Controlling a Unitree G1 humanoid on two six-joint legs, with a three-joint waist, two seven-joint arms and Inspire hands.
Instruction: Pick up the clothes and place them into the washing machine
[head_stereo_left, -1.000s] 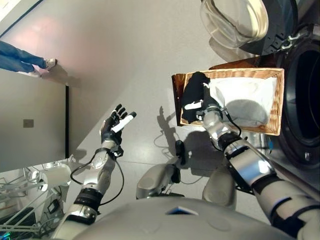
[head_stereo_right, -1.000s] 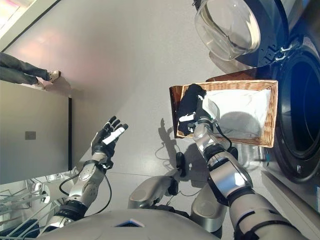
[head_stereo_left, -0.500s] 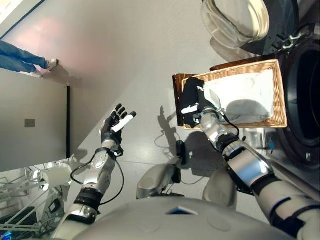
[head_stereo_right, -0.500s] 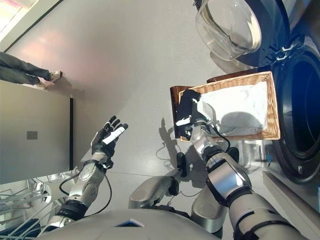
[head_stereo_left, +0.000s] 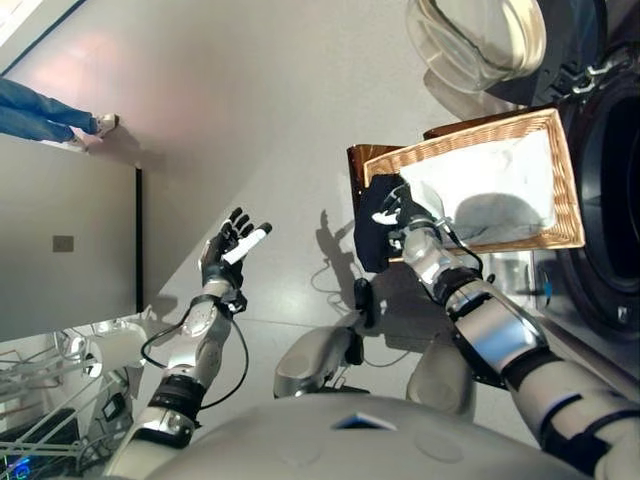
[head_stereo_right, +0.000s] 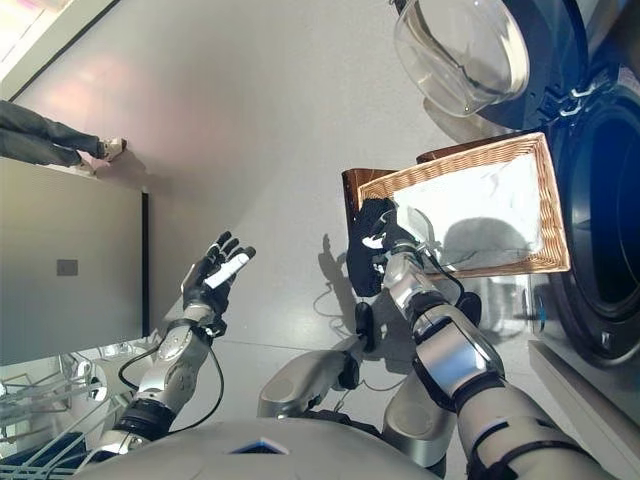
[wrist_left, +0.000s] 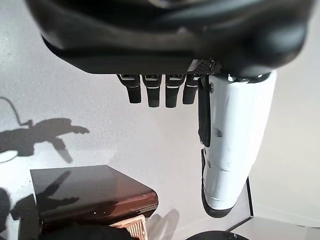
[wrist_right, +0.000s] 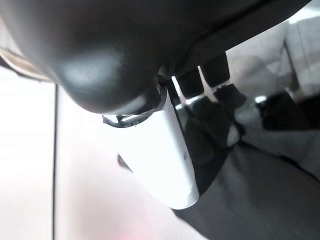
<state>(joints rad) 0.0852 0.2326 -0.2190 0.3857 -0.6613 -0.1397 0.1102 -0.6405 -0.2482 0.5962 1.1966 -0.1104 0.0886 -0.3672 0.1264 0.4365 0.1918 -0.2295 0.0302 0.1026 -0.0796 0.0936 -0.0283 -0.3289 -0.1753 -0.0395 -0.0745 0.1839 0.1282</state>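
Observation:
A black garment (head_stereo_left: 370, 235) hangs over the near left corner of the wicker basket (head_stereo_left: 470, 141), which has a white liner and stands tilted. My right hand (head_stereo_left: 404, 213) is shut on that garment at the basket's corner. In the right wrist view the white-covered thumb (wrist_right: 170, 155) presses onto the dark cloth (wrist_right: 260, 200). The washing machine's dark drum opening (head_stereo_left: 612, 200) lies just right of the basket, with its glass door (head_stereo_left: 475, 40) swung open above. My left hand (head_stereo_left: 228, 254) hovers open over bare floor, far left of the basket, its fingers (wrist_left: 150, 90) straight.
A dark brown stand (head_stereo_left: 357, 165) carries the basket. A grey cabinet (head_stereo_left: 60, 240) stands at the left, with a person's legs (head_stereo_left: 45, 115) beyond it. A wire rack (head_stereo_left: 40, 430) sits at the lower left.
The black garment has been drawn from inside the basket down over its near left corner. The basket has tilted, its far right end rising. The left hand has stayed put.

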